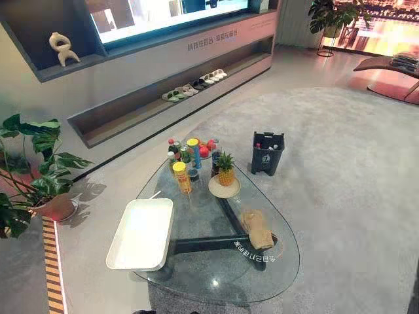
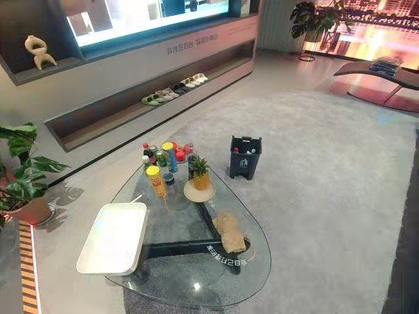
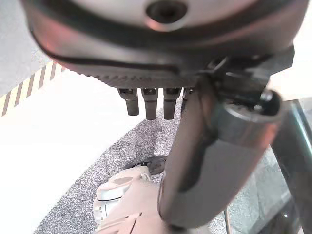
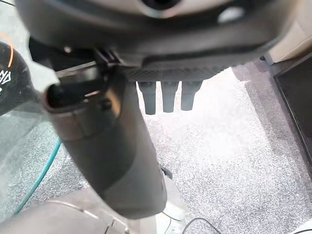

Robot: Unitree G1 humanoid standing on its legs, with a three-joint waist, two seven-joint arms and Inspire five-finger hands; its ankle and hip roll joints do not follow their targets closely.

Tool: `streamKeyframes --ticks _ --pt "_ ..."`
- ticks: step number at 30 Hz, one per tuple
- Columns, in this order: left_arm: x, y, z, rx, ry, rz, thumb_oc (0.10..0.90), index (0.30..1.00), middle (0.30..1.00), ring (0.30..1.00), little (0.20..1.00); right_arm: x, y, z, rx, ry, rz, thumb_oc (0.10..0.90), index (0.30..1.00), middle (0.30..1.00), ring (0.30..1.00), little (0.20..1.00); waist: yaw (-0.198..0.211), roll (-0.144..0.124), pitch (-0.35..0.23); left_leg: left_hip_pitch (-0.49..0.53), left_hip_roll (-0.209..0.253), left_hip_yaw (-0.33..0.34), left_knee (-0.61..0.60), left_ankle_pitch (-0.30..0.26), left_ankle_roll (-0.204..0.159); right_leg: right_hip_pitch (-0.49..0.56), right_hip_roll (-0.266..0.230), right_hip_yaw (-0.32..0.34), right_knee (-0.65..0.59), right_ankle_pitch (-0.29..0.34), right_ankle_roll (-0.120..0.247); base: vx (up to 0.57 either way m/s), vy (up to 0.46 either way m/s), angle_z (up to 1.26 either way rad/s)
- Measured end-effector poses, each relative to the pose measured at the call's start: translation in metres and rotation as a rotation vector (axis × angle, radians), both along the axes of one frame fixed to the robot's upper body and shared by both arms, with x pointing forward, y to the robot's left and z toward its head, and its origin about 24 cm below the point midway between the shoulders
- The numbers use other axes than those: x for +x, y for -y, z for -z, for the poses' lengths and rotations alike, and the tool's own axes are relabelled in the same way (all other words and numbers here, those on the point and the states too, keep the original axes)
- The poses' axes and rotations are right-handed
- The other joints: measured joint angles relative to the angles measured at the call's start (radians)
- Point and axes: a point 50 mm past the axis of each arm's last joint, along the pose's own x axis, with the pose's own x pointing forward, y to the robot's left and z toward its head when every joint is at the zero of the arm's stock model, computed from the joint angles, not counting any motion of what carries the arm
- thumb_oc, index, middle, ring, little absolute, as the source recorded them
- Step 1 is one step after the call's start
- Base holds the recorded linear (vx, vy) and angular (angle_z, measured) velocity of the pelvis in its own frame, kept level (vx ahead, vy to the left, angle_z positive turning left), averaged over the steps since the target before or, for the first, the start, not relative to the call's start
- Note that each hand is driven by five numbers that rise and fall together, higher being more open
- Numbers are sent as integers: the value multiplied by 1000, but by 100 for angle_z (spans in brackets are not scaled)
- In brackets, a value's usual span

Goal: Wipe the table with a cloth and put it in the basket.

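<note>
Showing the left hand (image 3: 161, 44) hanging above grey carpet (image 3: 122, 146), fingers (image 3: 151, 105) straight, thumb extended, grasping nothing. Showing the right hand (image 4: 161, 34) hanging likewise over the carpet, fingers straight, empty. Lying crumpled on the glass table (image 1: 288, 265), at its near right part and over the dark frame beneath the glass: the tan cloth (image 1: 256, 229), held by neither hand. Standing on the carpet just past the table's far right edge: the dark basket (image 1: 267, 154), carrying a few small items, well apart from the cloth. Resting at the table's left edge: a white tray (image 1: 141, 234). Standing at the table's far end, between tray and basket: a pineapple (image 1: 226, 169) on a plate (image 1: 216, 190), just beside a cluster of bottles (image 1: 186, 157). Growing at the left, off the carpet: a potted plant (image 1: 33, 170). Lining a low shelf (image 1: 131, 121) along the far wall: pairs of slippers (image 1: 193, 85).
</note>
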Motion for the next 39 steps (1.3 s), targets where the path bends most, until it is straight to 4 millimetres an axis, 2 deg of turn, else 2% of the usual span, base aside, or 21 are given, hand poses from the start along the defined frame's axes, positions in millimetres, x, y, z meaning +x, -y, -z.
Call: streamKeyframes --ticks 39 --pt "0 -2 0 18 5 -12 800 900 900 900 900 0 1 0 -8 8 13 800 900 900 900 900 1 -4 2 4 0 -1 4 2 -4 5 0 -1 0 0 0 4 -1 -2"
